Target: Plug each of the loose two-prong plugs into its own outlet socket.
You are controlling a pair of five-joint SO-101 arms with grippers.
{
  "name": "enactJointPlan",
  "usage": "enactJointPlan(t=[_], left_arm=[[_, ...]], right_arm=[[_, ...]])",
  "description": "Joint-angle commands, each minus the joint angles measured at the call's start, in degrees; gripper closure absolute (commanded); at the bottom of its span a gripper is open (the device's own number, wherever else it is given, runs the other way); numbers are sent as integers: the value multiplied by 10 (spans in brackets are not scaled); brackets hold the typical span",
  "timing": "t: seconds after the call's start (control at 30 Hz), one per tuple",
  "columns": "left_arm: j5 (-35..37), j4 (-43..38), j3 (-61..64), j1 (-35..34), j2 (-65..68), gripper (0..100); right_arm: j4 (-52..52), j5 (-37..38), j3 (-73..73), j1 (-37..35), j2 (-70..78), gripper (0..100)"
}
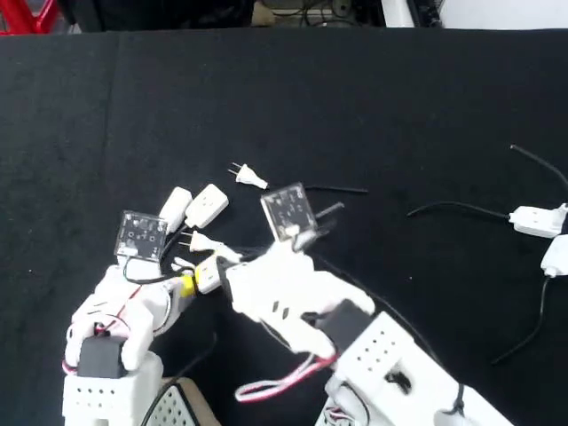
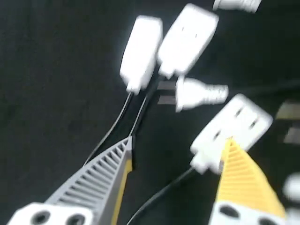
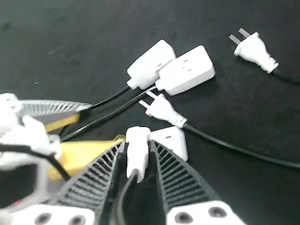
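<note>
Three plugs, three sockets, two further cord ends

The held plug in the right tool has its prongs hidden only from the right wrist view; the socket behind is half covered, possibly touching it.

Left arm and right arm white-shelled, black servos, red-and-white cable loops; left gripper ribbed grey and yellow, right gripper ribbed dark grey.
</note>
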Motion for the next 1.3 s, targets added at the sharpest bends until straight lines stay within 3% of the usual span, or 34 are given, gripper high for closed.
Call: enactJointPlan(t=[0.0, 0.1, 0.27, 0.43, 0.67, 0.9, 1.27], left_arm=[[-96, 30, -22, -100, -6, 704], [-123, 30, -7, -161, -6, 704], [-134, 30, 3, -206, -6, 704], [-135, 30, 15, -211, -6, 704], [-135, 13, 27, -211, -6, 704], [-135, 5, 35, -211, -6, 704], [-135, -5, 37, -210, -6, 704]], right_arm=[[2, 47, -72, 23, 78, 987], [3, 98, -99, 24, 162, 987], [66, 141, -183, 23, 299, 986], [117, 167, -269, 22, 384, 986], [119, 222, -310, 22, 438, 986], [121, 228, -363, 25, 502, 986], [345, 259, -531, 25, 497, 986]])
